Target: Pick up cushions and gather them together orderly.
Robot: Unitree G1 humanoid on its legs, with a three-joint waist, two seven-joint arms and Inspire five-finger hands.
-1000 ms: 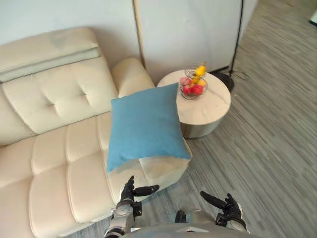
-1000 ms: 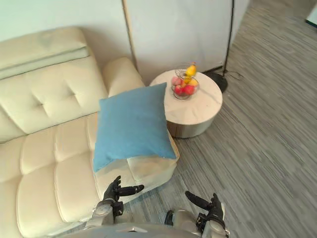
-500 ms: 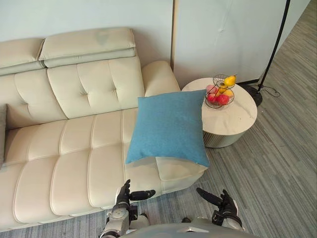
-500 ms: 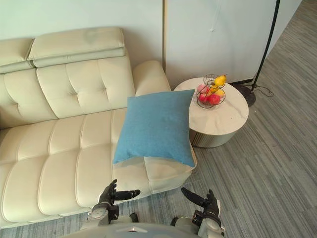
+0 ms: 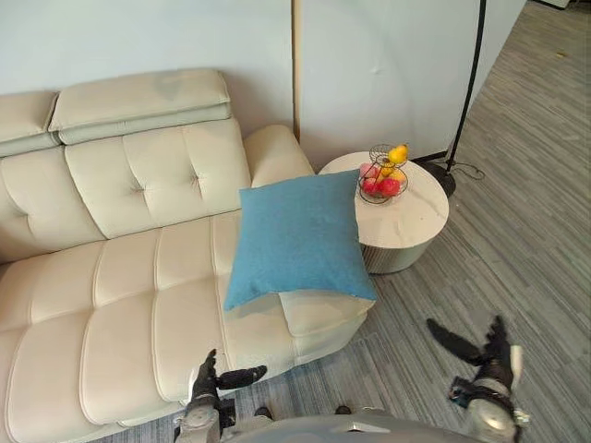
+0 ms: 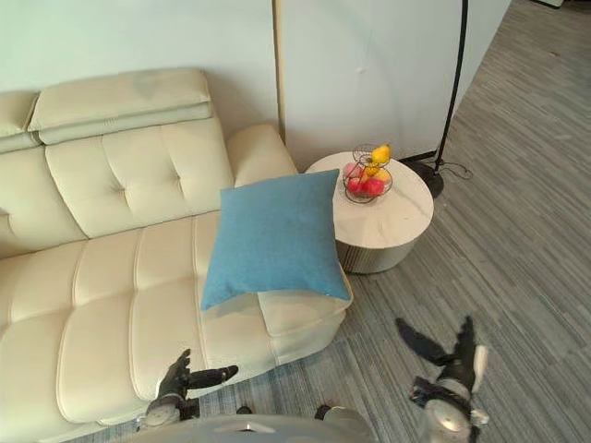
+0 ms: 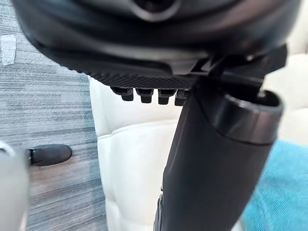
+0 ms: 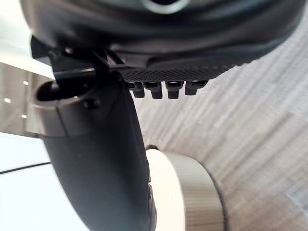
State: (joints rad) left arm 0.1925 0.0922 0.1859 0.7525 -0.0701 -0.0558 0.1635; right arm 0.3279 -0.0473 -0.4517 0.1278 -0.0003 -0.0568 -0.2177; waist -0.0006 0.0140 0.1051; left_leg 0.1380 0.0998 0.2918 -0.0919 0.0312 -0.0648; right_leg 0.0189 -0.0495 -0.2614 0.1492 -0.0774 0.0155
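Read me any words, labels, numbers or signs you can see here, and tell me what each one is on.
None. No text, number or sign can be read on the blue cushion, the sofa, the round table or the fruit basket.

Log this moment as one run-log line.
blue cushion: on sofa seat, untouched | left hand: open, empty, before sofa | right hand: open, empty, above floor | stage: pre-grasp

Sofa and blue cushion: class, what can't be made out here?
- Sofa: left end cut off by the eye views' edge.
- Blue cushion: hides the seat beneath it.
- Fruit in the wire basket: too small to identify.
- Left wrist view: the left hand blocks most of the cushion.
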